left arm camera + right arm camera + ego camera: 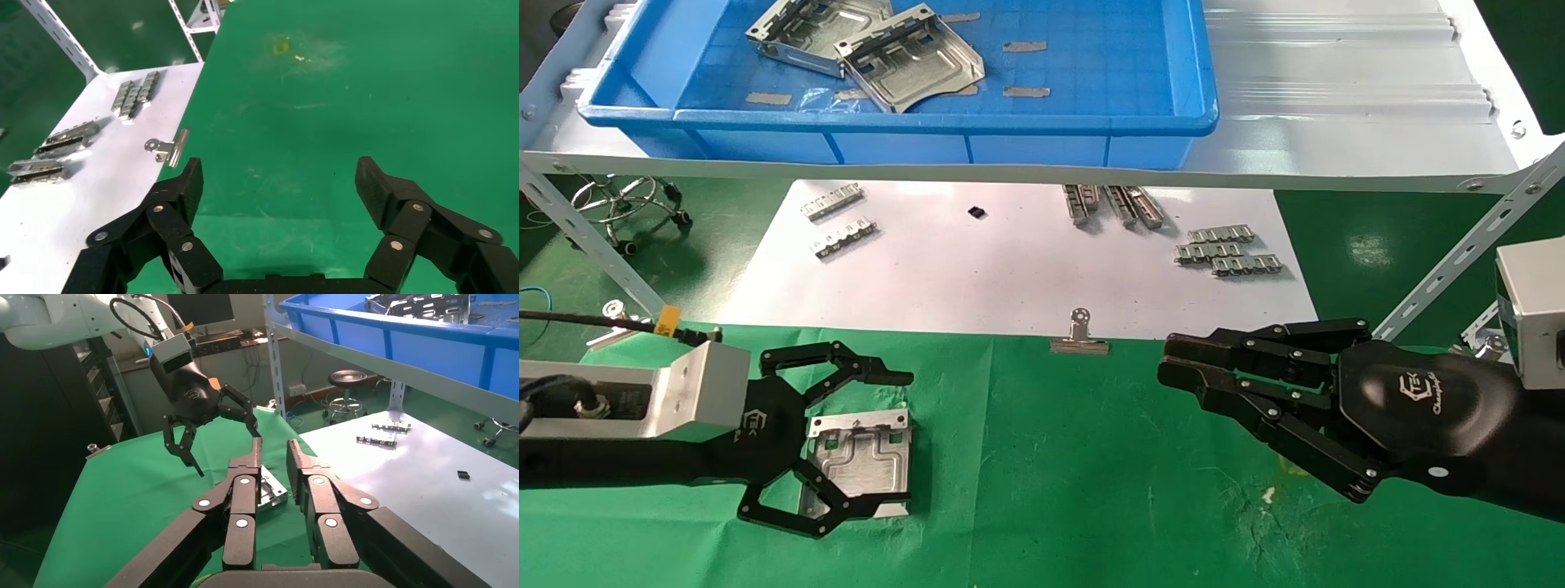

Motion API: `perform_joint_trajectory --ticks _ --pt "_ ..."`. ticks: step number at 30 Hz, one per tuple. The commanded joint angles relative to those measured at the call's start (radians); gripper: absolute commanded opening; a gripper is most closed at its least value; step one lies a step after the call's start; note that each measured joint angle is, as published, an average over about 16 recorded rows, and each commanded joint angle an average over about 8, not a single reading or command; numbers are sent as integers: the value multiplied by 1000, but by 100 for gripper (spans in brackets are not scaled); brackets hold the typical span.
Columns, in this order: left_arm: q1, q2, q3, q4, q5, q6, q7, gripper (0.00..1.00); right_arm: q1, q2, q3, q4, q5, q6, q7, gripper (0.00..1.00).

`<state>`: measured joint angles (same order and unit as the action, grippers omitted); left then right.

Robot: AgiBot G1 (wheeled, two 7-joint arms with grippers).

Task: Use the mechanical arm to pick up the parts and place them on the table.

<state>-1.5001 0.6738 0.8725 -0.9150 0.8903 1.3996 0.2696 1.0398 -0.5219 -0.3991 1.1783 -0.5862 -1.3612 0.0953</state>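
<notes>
One silver stamped part lies flat on the green cloth table; it also shows in the right wrist view. My left gripper is open and empty and hangs above this part, apart from it; in the left wrist view only green cloth shows between its jaws. Two more parts lie overlapping in the blue bin on the shelf. My right gripper is shut and empty, held over the cloth at the right, pointing left.
The pale grey shelf overhangs the back. A white sheet holds small ridged strips and is clipped by a binder clip. A slanted shelf brace stands at the right. A yellow mark is on the cloth.
</notes>
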Motion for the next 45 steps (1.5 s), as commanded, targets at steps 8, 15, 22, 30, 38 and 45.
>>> perform_joint_trajectory --ticks 8,15,22,30,38,45 --pt "79 -12 -110 -69 -30 18 -85 100 0 0 0 0 0 0 0 100" --pt "140 -21 -196 -122 -53 32 -151 100 0 0 0 0 0 0 0 100" --pt "202 -30 -281 -175 -76 46 -217 100 0 0 0 0 0 0 0 100" --pt "272 -40 -379 -236 -102 61 -292 100 0 0 0 0 0 0 0 100" --pt "342 -50 -476 -297 -128 77 -367 100 0 0 0 0 0 0 0 100" --pt "402 -59 -560 -349 -151 91 -432 100 0 0 0 0 0 0 0 100"
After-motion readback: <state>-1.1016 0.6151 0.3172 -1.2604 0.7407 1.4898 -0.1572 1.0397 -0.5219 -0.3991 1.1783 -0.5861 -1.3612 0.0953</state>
